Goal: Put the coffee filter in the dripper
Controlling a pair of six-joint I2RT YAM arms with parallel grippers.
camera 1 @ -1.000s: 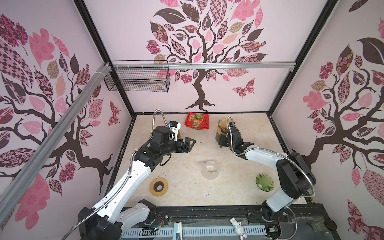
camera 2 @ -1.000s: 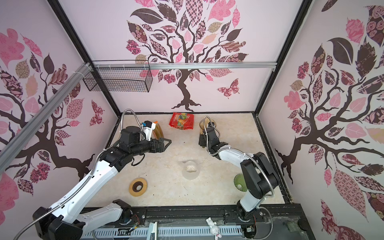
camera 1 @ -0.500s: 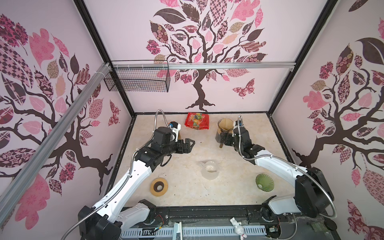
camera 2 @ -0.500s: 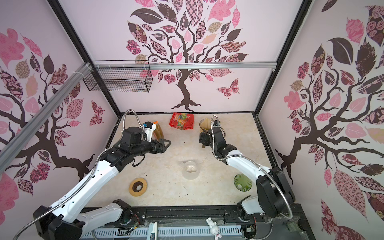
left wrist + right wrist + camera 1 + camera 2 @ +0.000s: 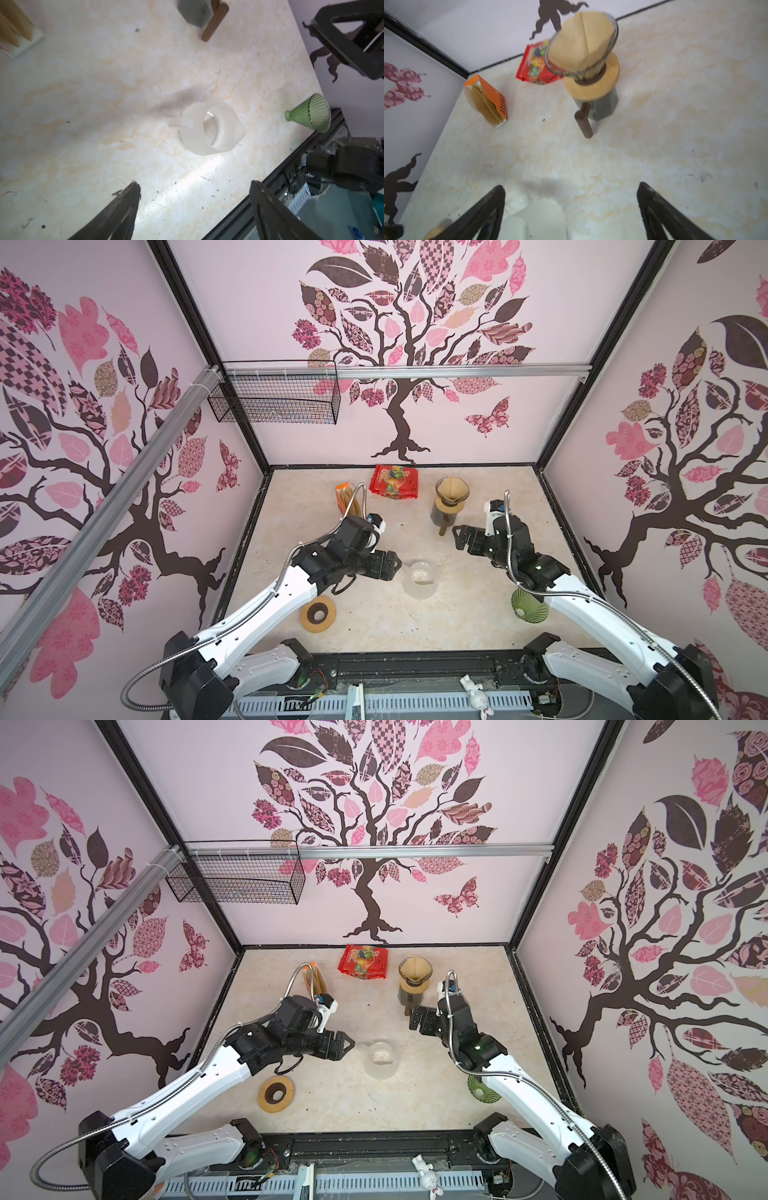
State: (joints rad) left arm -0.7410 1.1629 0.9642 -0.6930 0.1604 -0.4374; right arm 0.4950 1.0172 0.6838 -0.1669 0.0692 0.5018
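Note:
The brown paper coffee filter [image 5: 453, 488] [image 5: 415, 969] [image 5: 581, 39] sits opened inside the clear glass dripper [image 5: 452, 501] [image 5: 414, 982] [image 5: 583, 71]. The dripper stands on a wooden collar over a grey mug with a wooden handle, at the back right of centre. My right gripper [image 5: 462, 538] [image 5: 417, 1020] [image 5: 571, 187] is open and empty, just in front of the mug and apart from it. My left gripper [image 5: 395, 567] [image 5: 348, 1046] [image 5: 193, 185] is open and empty, left of a frosted white cup.
A frosted white cup [image 5: 419, 578] [image 5: 380, 1058] [image 5: 212, 128] stands mid-table. A green ribbed glass funnel [image 5: 525, 605] [image 5: 482, 1090] [image 5: 311, 114] lies front right under my right arm. Wooden ring [image 5: 318, 614] front left. Orange filter box [image 5: 347, 497] [image 5: 488, 101] and red snack bag [image 5: 394, 483] at the back.
My right gripper has drawn back from the dripper toward the front and opened wider. My left gripper has moved forward toward the frosted cup, its jaws slightly narrower.

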